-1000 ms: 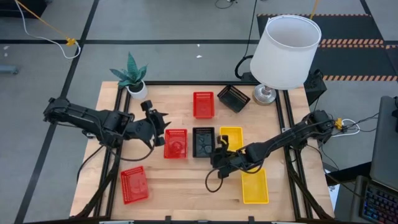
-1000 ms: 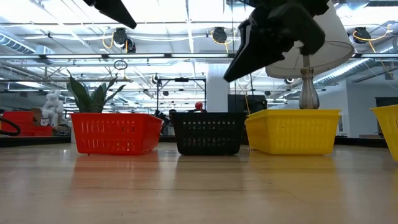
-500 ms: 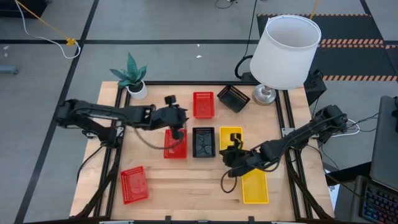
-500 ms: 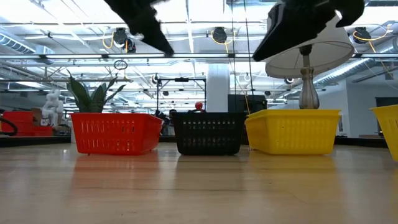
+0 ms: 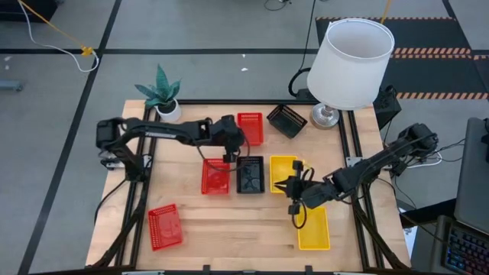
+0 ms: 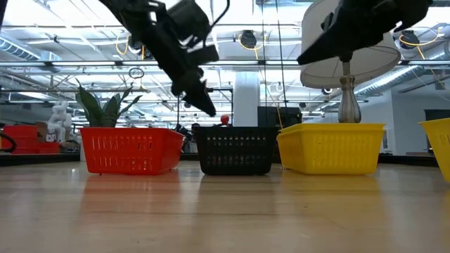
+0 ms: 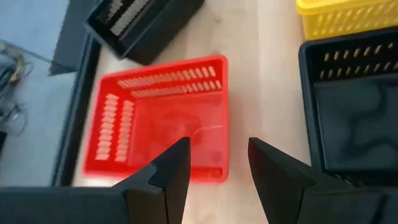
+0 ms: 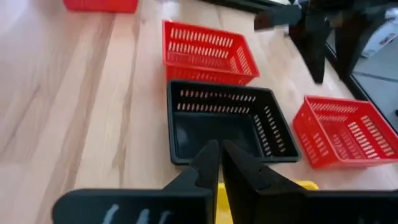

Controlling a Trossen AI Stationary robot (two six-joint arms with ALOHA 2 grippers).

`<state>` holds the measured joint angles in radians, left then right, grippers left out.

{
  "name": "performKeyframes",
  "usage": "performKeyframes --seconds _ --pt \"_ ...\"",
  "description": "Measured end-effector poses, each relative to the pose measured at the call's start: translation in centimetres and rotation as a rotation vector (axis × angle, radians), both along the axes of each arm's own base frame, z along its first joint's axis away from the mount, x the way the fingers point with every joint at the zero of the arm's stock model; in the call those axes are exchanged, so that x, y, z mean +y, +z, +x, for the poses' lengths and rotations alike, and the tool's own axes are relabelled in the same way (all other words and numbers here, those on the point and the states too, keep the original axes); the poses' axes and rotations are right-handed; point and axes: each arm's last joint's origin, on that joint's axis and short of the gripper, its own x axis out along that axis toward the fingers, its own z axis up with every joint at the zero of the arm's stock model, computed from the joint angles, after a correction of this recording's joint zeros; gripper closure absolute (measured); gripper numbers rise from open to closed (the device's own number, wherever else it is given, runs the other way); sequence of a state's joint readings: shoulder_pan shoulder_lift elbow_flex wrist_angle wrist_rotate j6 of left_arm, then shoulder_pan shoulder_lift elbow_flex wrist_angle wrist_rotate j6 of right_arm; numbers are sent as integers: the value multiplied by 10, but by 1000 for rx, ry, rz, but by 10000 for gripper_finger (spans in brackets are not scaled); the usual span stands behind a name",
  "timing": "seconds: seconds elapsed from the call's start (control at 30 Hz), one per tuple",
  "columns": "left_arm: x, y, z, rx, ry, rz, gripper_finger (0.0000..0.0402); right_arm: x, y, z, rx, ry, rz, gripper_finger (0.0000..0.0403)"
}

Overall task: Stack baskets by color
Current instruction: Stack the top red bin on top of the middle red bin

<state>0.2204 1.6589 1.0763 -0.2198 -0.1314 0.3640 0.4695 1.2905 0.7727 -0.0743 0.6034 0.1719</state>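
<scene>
Red, black and yellow baskets rest on their bases on the wooden table. One red basket (image 5: 250, 128) sits toward the far edge. A red (image 5: 215, 176), a black (image 5: 250, 174) and a yellow (image 5: 284, 174) basket stand in a row at mid-table. My left gripper (image 5: 231, 150) hovers open above the table between the two red baskets, slanting down toward the far red basket (image 7: 161, 118), and holds nothing. My right gripper (image 5: 283, 186) is shut and empty, in the air over the mid-table yellow basket, pointing at the black basket (image 8: 227, 124).
A second yellow basket (image 5: 313, 228) lies near the front right, a third red one (image 5: 165, 226) at the front left, and a tilted black one (image 5: 287, 120) at the back by the lamp (image 5: 351, 61). A potted plant (image 5: 162, 95) stands at the back left corner.
My left gripper has swung toward the table's right edge and come down, from beside the mid-table red basket to the gap between the two red baskets, rolling as it went. My right gripper has drawn back toward the table's right edge. No basket has moved.
</scene>
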Motion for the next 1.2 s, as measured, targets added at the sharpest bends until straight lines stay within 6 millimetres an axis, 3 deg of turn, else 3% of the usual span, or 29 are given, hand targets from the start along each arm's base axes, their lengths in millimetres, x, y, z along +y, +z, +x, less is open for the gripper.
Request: performKeyframes --seconds 0.4,0.73,1.07,1.2 --pt "16 -32 10 38 -21 -74 238 2 -1 -2 2 11 0 390" --pt "18 -34 9 49 -10 -80 238 2 -1 -2 3 12 -2 390" --pt "25 -55 12 109 -5 -75 238 2 -1 -2 0 12 -1 390" --pt "27 -55 12 100 -7 -64 239 2 0 -2 -4 14 -1 390"
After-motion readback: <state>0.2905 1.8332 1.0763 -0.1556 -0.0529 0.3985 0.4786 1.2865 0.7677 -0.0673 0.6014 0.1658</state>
